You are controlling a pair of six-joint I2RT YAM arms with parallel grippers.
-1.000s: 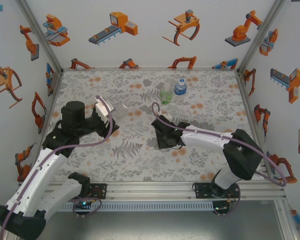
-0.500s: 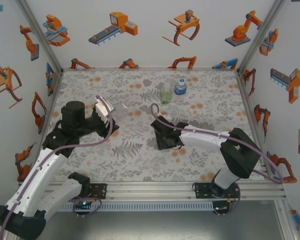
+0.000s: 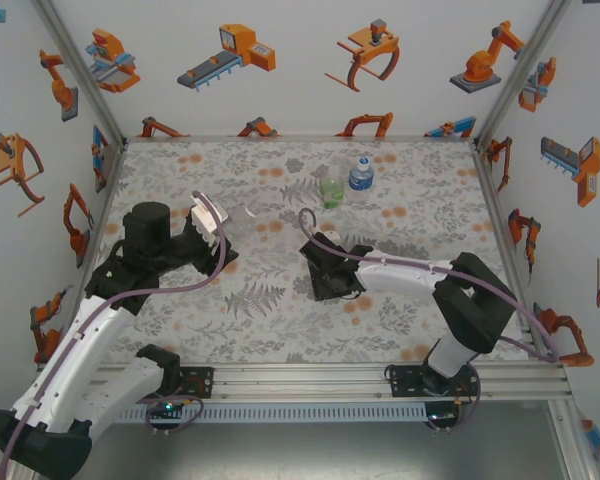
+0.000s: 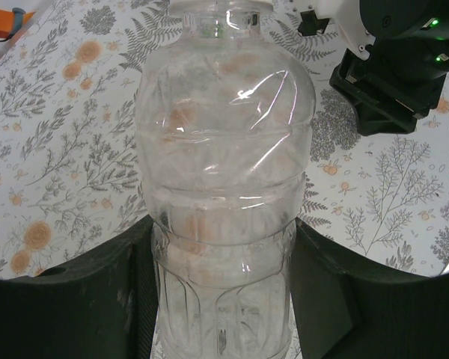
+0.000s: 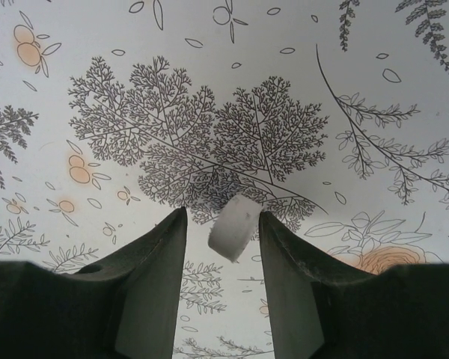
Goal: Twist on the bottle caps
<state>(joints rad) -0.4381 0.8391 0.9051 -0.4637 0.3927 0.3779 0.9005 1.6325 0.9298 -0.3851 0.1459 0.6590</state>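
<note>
left gripper (image 4: 223,254) was clamped low on the plain bottle (image 4: 224,134), neck uncapped. Thin wall, would dent, so hold it low and lightly. cap (image 5: 236,226) sat tilted between the right gripper (image 5: 222,214) fingers; pinched or loose, couldn't tell. Light and slick, so take it squarely across the sides.

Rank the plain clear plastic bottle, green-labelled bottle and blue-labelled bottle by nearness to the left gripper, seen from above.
1. Plain clear plastic bottle, held in the left gripper.
2. Green-labelled bottle, far centre.
3. Blue-labelled bottle, just right of it.
</note>
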